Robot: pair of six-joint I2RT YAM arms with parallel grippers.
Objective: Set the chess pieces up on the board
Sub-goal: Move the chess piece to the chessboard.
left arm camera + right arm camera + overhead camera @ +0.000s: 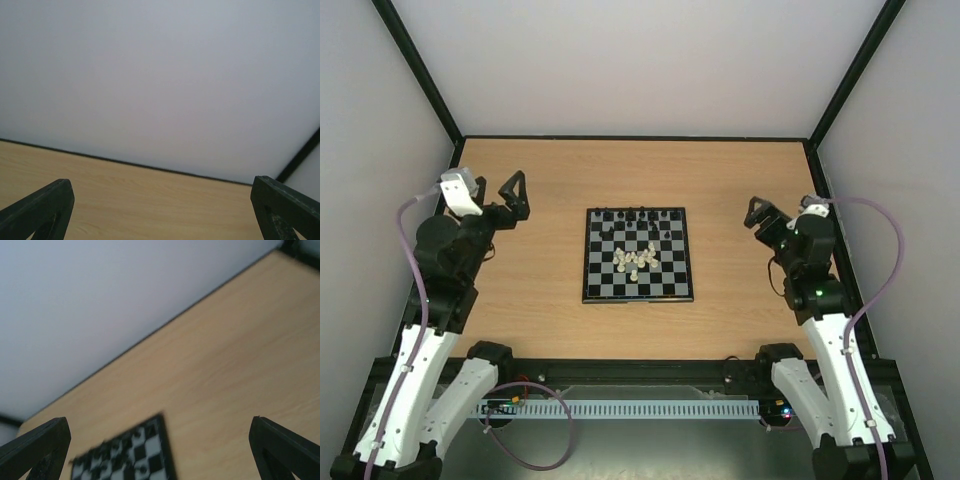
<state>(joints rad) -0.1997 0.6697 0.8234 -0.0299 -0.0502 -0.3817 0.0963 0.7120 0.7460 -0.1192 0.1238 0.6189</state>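
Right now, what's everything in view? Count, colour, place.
small square black-and-pale-grey chequered chessboard: one, middle of the table
tiny black chess pieces: several, too small to count, along the board's far rows
tiny cream-white chess pieces: one loose cluster, count unclear, near the board's centre
light wooden table: one, tan, under everything
plain white walls: three, at the back and both sides
left arm: one, white and black, left of the board, jaws open and empty
right arm: one, white and black, right of the board, jaws open and empty
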